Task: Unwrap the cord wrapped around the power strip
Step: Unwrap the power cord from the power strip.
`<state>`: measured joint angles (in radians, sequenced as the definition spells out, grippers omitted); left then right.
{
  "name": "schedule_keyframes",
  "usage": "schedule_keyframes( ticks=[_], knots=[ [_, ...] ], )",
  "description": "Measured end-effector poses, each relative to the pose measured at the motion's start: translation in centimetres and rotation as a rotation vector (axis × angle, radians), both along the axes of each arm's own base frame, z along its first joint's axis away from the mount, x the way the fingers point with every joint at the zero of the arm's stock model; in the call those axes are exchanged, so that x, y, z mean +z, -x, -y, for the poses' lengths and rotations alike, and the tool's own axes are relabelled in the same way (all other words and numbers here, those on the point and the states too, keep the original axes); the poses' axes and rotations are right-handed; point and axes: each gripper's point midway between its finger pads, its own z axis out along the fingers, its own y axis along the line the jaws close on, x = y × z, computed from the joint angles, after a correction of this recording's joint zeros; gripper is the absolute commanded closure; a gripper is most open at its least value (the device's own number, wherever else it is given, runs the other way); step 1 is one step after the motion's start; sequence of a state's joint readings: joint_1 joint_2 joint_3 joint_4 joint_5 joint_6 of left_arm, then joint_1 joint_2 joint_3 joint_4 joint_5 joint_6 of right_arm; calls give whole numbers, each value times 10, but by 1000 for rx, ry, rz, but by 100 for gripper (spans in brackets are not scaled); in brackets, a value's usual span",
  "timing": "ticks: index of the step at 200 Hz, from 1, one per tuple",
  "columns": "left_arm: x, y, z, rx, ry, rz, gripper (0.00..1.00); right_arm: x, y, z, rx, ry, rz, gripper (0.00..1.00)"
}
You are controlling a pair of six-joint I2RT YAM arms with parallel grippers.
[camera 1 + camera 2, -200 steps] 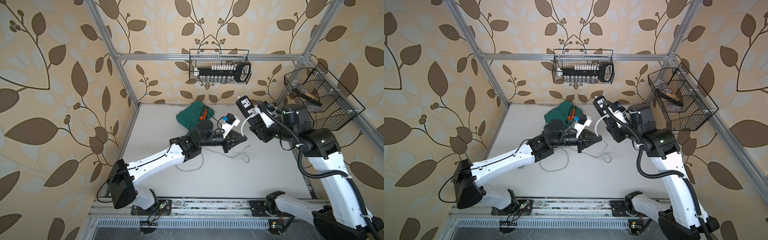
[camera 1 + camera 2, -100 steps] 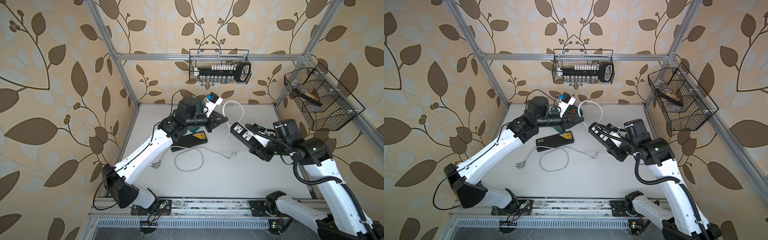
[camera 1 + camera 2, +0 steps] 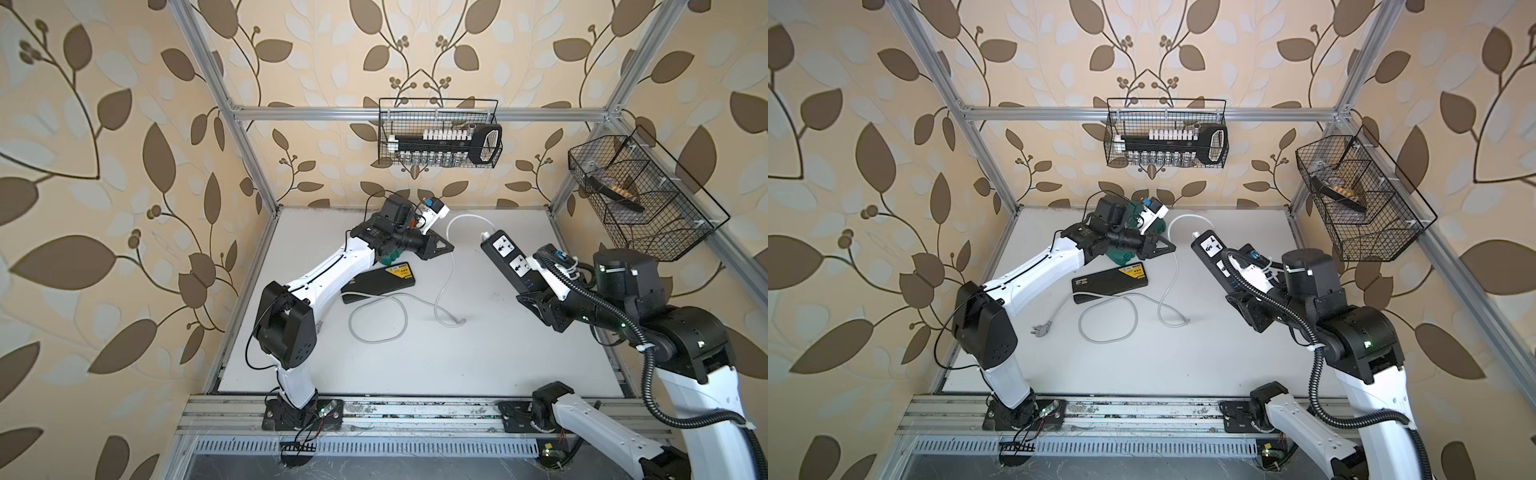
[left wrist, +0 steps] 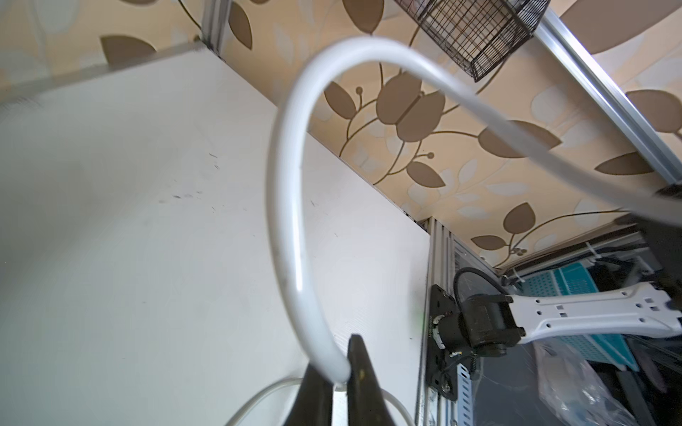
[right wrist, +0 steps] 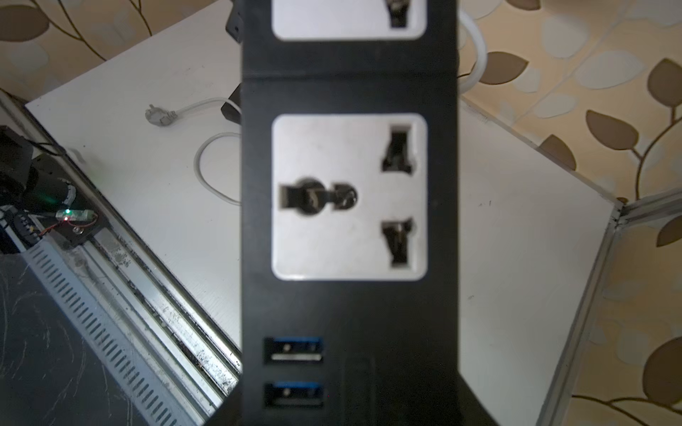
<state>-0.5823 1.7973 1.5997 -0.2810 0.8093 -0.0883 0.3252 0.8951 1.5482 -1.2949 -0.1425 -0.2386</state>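
- Cord [image 4: 286, 206] is pinched between the closed fingers of the left gripper [image 3: 448, 247], raised over the table [image 3: 498, 353] toward the far wall. From the pinch it arcs across to the far end of the power strip [image 3: 509, 255], and the rest trails down into loose loops on the table.
- The right gripper [image 3: 535, 289] is clamped on the strip's port end and holds it in the air, sockets facing up. No turns show on the bar's face; its underside is hidden from me.
- Gripped at one end only, the strip could twist or lever out of that clamp if the cord goes taut.
- A hard pull apart would strain the spot where cord meets strip.
- The cable is smooth and round, so it may slide through the pinch instead of following.
- One slack stretch lies across the end of the black case [image 3: 380, 280]; dragging it could snag and shift the case.
- The plug [image 3: 1040, 330] lies close to the left arm's base and might catch there.
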Motion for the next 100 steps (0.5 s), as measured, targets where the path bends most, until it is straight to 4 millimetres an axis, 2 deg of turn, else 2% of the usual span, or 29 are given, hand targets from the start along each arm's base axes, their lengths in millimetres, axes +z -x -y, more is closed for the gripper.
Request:
schedule_keyframes(
  ticks=[19,27,32,38,45,60,75,100],
  knots=[
    [-24,5,21,-66,-13,-54,86,25,-4,3,-45,-33,43,100],
    [-31,8,33,-96,-18,-69,82,35,-8,4,-63,-44,60,100],
    [-37,10,42,-117,-25,-73,73,40,-11,4,-74,-47,68,100],
    [-42,12,50,-136,-32,-71,57,45,-15,6,-91,-47,75,100],
    [-48,13,58,-150,-41,-73,48,47,-19,8,-112,-44,75,100],
    [-60,19,66,-159,-73,-80,32,41,-27,14,-161,-16,49,100],
    [-64,19,65,-152,-98,-65,14,28,-34,23,-220,20,9,100],
    [-56,8,45,-107,-121,14,5,3,-40,44,-328,85,-53,100]
  ],
)
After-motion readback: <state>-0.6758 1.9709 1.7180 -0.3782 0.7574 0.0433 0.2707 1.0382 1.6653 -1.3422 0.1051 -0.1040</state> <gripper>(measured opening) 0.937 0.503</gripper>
